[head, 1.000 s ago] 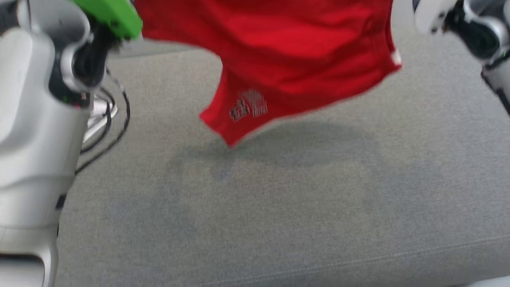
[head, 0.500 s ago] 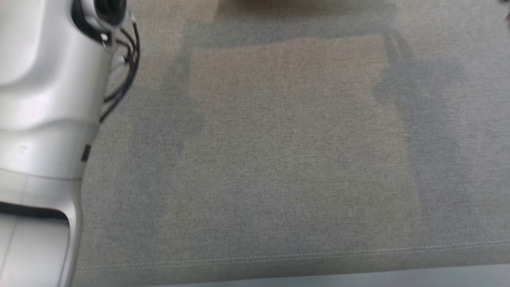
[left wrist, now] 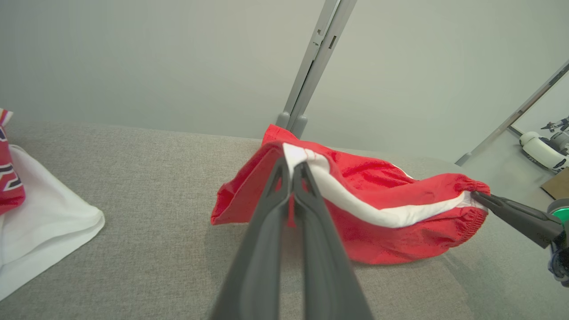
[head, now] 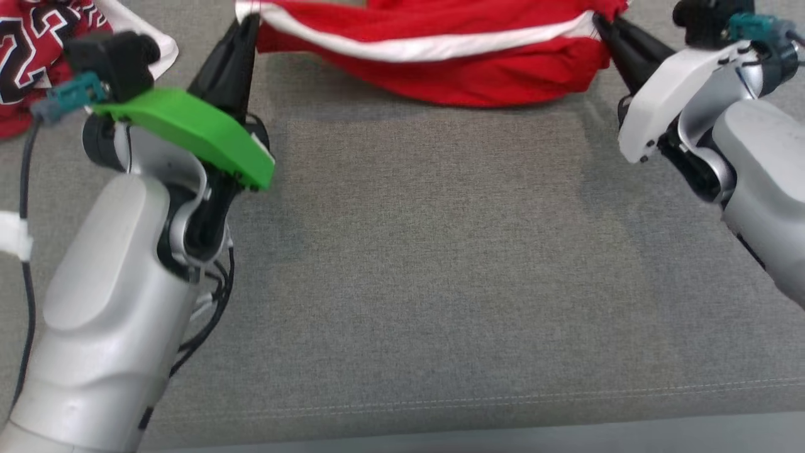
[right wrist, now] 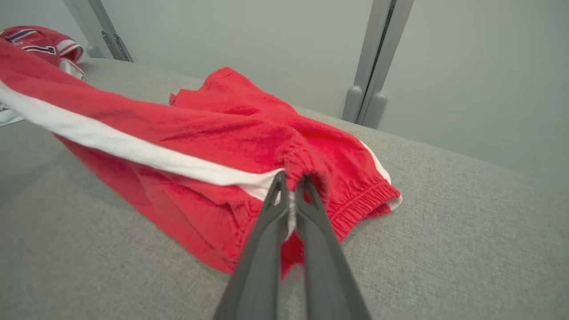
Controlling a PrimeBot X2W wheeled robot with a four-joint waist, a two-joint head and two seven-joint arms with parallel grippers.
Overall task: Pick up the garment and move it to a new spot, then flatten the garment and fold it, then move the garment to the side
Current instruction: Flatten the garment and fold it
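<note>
On the cushion [head: 440, 283], left claw [head: 246, 22] and right claw [head: 604, 25] both clamp one red garment [head: 440, 63]; one jersey [head: 25, 44] nearby.

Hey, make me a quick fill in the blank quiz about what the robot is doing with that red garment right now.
The red garment carries a ____ stripe. The left gripper and the right gripper are both ____ on it. It sags onto a ____ fabric surface. A numbered jersey lies on the robot's ____ side.
Missing words: white; shut; grey; left.
</note>
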